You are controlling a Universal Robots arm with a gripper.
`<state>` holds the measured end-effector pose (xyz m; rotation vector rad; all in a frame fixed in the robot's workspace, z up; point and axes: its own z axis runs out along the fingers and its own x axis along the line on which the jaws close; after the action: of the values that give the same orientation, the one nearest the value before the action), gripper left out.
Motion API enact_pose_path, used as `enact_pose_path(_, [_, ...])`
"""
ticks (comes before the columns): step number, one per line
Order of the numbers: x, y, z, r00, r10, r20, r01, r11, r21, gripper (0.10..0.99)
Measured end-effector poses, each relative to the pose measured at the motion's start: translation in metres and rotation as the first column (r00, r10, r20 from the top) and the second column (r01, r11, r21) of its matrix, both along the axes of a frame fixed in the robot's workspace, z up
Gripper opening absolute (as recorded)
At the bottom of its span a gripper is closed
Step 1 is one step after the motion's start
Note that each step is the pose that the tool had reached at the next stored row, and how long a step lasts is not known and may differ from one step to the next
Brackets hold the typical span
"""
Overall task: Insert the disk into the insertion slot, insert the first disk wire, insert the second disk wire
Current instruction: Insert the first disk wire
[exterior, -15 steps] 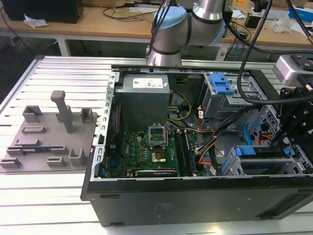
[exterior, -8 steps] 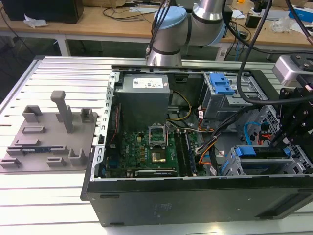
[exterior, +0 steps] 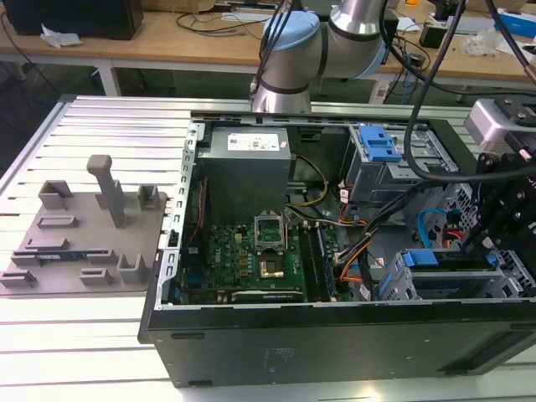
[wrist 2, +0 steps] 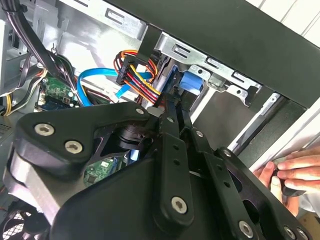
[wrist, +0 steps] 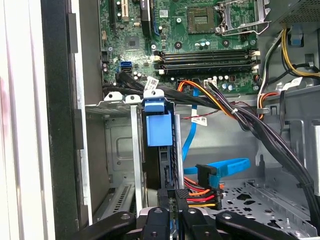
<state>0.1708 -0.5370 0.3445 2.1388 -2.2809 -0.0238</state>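
**Disk seated, wiring in hand**

The disk (wrist: 160, 127) stands on edge in its blue carrier, inside the slot (wrist: 117, 150), a low cage of perforated sheet metal. In the exterior view that cage lies at about four o'clock in the open computer case (exterior: 335, 335), with the motherboard (exterior: 251, 260) at nine o'clock and a taller cage with a blue latch (exterior: 381, 151) at one o'clock. The case sits on a ribbed table (exterior: 84, 335).

The gripper (wrist: 172, 196) hangs at the disk's near end, with its fingers drawn narrow and close together. A bundle of coloured wires (wrist: 200, 196) runs right up beside them. Whether they pinch its plug I cannot tell. A blue flat cable (wrist: 220, 167) with a black plug (wrist: 206, 174) lies loose just beside the bundle, apart from the disk.

I judge the first step done and the first wire to be the work in hand. Seating a plug here would call for a straight push, square to the disk's socket, with the loose blue cable kept clear.

In the second wrist view a person's hand (wrist 2: 290, 172) rests at the case's outer edge.
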Motion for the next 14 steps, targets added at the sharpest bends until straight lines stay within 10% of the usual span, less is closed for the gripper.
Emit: enact_pose_path(14, [-0.0004,-0.0001,-0.0034,1.0,0.0,0.0,0.0,1.0,0.0,0.235])
